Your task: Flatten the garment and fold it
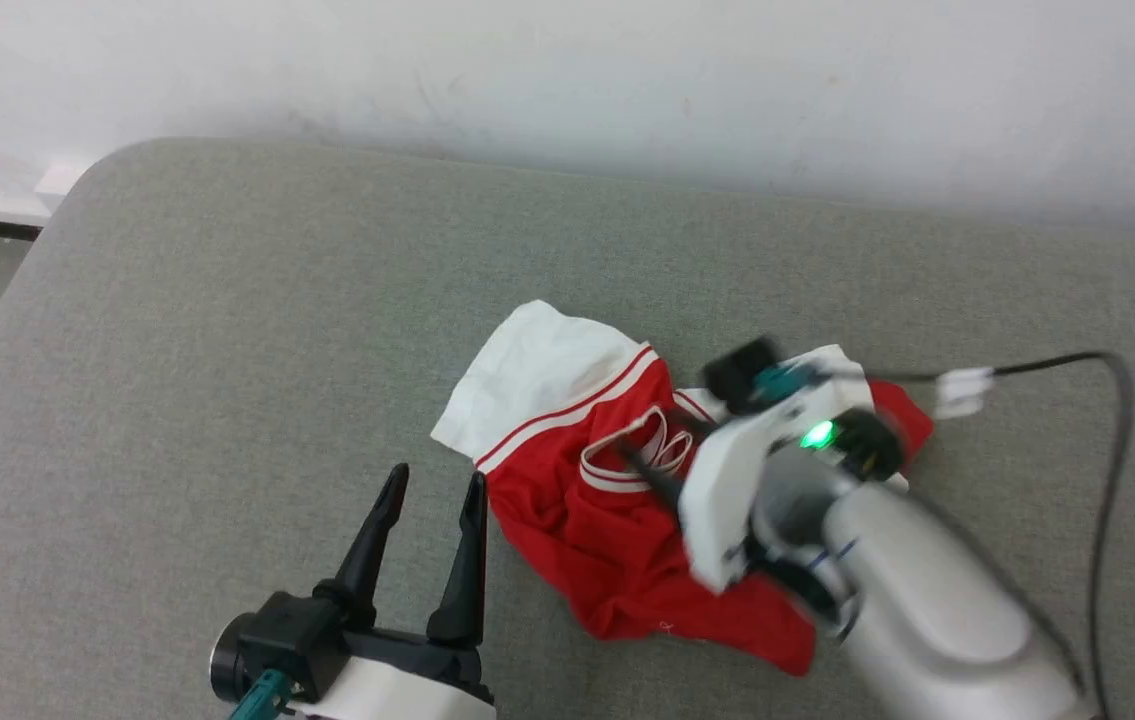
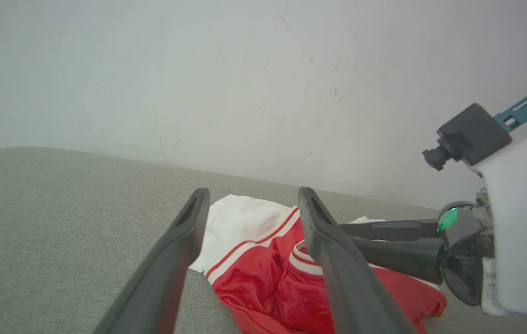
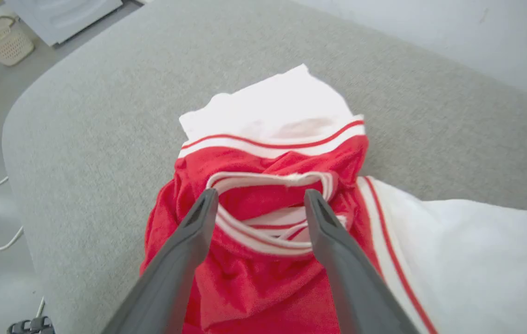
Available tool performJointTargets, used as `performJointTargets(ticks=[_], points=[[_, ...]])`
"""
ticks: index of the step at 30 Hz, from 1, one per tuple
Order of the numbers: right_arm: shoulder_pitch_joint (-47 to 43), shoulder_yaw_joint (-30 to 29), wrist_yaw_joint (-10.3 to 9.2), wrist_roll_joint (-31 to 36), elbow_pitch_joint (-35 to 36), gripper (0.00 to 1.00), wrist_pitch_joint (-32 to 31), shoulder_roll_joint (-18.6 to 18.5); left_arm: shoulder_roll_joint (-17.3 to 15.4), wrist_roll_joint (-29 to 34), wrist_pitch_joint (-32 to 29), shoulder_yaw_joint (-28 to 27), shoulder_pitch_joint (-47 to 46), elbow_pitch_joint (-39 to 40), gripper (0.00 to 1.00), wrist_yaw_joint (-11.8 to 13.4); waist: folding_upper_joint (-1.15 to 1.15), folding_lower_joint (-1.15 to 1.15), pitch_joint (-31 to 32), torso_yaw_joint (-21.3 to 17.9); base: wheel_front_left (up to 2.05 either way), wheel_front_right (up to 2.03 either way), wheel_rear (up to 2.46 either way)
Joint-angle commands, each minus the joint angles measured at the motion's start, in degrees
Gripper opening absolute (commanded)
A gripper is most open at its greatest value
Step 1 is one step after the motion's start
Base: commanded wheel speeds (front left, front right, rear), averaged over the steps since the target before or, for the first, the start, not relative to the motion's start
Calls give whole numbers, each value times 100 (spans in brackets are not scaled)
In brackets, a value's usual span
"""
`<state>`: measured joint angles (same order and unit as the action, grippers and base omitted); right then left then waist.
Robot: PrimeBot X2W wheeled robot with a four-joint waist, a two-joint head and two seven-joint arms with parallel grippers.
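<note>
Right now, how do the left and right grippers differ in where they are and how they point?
The left gripper is over bare grey cushion beside the jersey T-shirt; the right gripper is at its collar. The left gripper points toward the wall; the right gripper points across, toward the robot's left. Both are open, holding nothing.

Spread-fingered left pincer [image 2: 252,192] faces the crumpled garment [image 2: 254,278].

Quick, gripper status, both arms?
Left gripper: jaws open, empty, beside the crumpled red jersey T-shirt with white sleeves.
Right gripper: jaws open, tips at its collar, nothing gripped.
</note>
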<state>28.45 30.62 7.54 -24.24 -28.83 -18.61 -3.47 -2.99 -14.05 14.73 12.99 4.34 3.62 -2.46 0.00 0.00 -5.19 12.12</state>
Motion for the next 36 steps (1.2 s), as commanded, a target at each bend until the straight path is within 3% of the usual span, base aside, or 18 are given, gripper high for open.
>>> performJointTargets(ticks=[1, 6, 9, 16, 23, 25, 26, 36], points=[[129, -309, -5, 7, 91, 100, 39, -96, 12, -2, 27, -11, 34, 17, 100, 26, 0, 0, 19, -45, 0, 0, 0], [218, -1406, -5, 558, 412, 100, -192, -523, 12, -10, 27, -8, 31, 116, 100, 64, 0, 0, -82, -128, 0, 0, 0], [115, -1776, -5, 904, 549, 100, -529, -703, 12, -21, 27, -9, -7, 164, 100, 66, 0, 0, -187, -147, 0, 0, 0], [-157, -2281, -5, 1291, 574, 100, -1202, -643, 12, -85, 27, 32, -177, 159, 100, 33, 0, 0, -547, -71, 0, 0, 0], [-279, -2341, -5, 1471, 334, 100, -1511, -466, 12, -107, 27, 56, -347, 99, 100, 15, 0, 0, -787, 149, 0, 0, 0], [-281, -2338, -5, 1507, 266, 27, -1557, -450, 12, -108, 27, 45, -377, 82, 100, 5, 0, 0, -816, 184, 0, 0, 0], [-276, -2345, -5, 1522, 244, 0, -1554, -441, 12, -108, 27, 41, -388, 75, 100, 1, 0, 0, -824, 196, 0, 0, 0], [288, -2355, -5, 1549, 558, 0, -952, -406, 12, -91, 27, -16, -375, 37, 100, 31, 0, 0, -636, -30, 0, 0, 0]])
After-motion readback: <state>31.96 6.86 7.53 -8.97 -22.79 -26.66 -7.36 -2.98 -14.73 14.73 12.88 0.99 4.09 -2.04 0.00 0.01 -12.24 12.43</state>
